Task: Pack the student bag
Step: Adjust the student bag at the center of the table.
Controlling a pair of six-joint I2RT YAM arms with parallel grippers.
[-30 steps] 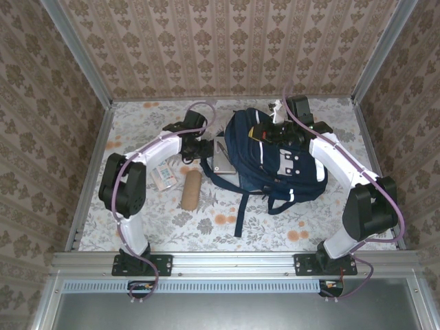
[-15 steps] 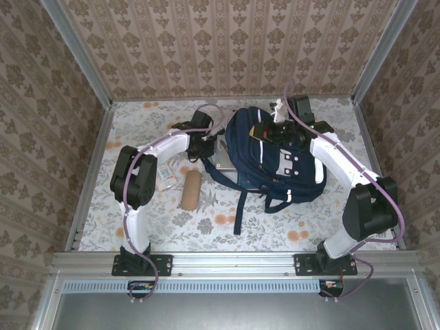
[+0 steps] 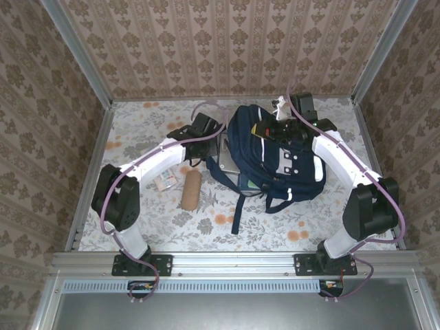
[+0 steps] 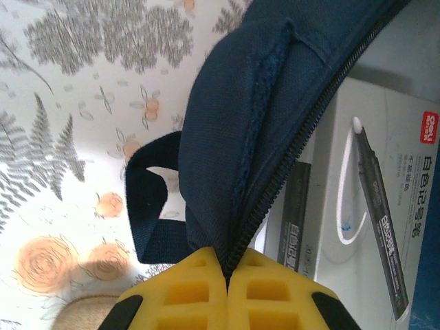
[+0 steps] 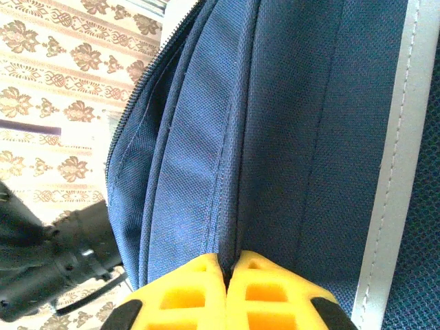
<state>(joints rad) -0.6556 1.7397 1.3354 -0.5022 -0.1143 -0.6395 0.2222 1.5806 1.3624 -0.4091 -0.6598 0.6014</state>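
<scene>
The student bag (image 3: 278,158) lay on the floral surface (image 3: 137,124) a little toward 2 o'clock of its middle, its top end pointing to 12 o'clock. The left gripper (image 3: 218,141) stood at the bag's 9 o'clock edge; in the left wrist view its yellow jaws were pressed together on the navy fabric lip just beside the zip (image 4: 302,124), with a white box of markers (image 4: 405,172) showing past that lip at 3 o'clock. The right gripper (image 3: 278,127) sat at the bag's 12 o'clock end, its jaws likewise pinched shut on a fold of the blue cloth. The step in hand looked like opening the bag's mouth around the box, one arm anchoring, the other drawing the flap. The next move probably called for pulling that lip up and out toward 9 o'clock without the thin fabric slipping free, while the right grip held the bag steady. A cardboard roll (image 3: 191,189) and a small packet (image 3: 165,180) lay at the bag's 8 o'clock side, unpacked.
</scene>
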